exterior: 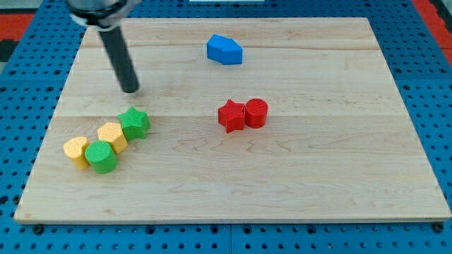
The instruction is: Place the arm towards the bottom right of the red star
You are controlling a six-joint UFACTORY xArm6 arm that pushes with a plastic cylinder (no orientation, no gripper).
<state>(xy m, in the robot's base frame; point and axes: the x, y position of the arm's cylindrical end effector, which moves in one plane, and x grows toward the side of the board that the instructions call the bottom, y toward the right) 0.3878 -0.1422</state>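
Note:
The red star [230,116] lies near the middle of the wooden board [318,176], touching a red cylinder [256,113] on its right. My tip [131,90] is down on the board far to the star's left and slightly above it, just above the green star [134,123]. The rod leans up toward the view's top left.
A blue block [224,50] lies near the view's top, above the red star. At the view's left, a green star, a yellow hexagonal block [111,135], a green cylinder [102,156] and a yellow heart-shaped block form a touching cluster.

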